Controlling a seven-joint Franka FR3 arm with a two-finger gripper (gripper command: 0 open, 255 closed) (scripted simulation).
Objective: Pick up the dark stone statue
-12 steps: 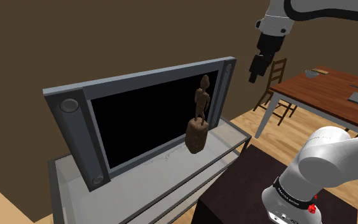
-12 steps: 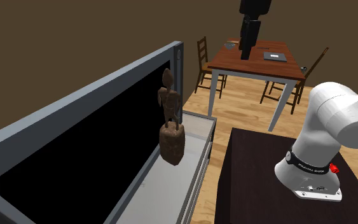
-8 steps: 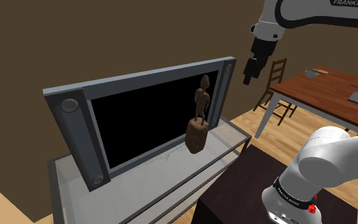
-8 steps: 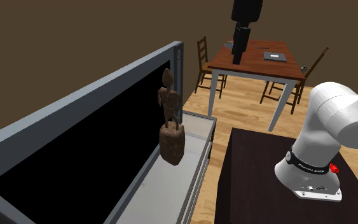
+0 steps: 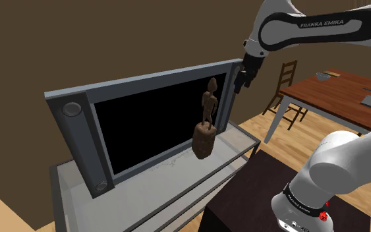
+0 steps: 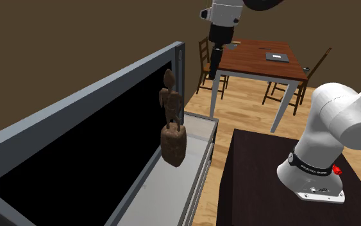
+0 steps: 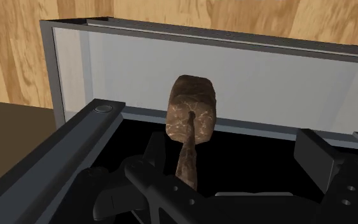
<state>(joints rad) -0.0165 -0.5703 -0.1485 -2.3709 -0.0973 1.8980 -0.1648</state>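
Item: dark brown, stone-textured figure statue on a blocky base (image 5: 205, 122). We found it upright and ungrasped on the grey glass-topped stand (image 5: 164, 173), just before the grey-framed television (image 5: 78, 109). The white arm arched over, its black two-finger gripper (image 5: 238, 83) off to the statue's side, pointing down, spread wide, empty. Descent, grasp and lift were left.

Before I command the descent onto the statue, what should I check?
1. Brown statue upright on glass TV stand: ok.
2. Gripper open: ok.
3. Statue centred in the gripper, wrist view: not ok, it sits nearer one finger.
4. Gripper above the statue: not ok, it is off to the side, no contact.
5. Gap to the TV frame's top corner: cannot tell.
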